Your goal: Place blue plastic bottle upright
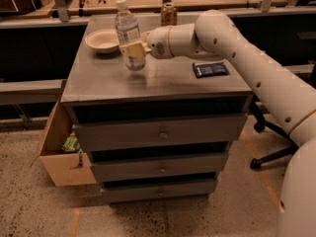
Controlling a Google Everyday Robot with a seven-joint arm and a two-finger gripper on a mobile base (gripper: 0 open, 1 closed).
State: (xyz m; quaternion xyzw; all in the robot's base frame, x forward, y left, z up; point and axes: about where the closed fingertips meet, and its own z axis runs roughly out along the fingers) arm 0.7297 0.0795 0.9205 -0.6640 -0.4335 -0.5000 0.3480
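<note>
Currently gripper (pixel 131 50) pinches the blue plastic bottle (pixel 127 29) at its lower half, over the cabinet top (pixel 163 85). Bottle approx. upright w/ slight tilt: clear body, white cap, pale label. Bowl (pixel 101 40) just beside it; can (pixel 169 14) behind.

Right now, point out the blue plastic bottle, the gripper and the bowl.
blue plastic bottle (pixel 127 29), camera view, on its label above the jaws.
gripper (pixel 130 50), camera view, between the jaws clamped round the bottle's lower body.
bowl (pixel 101 47), camera view, on its front wall.
</note>
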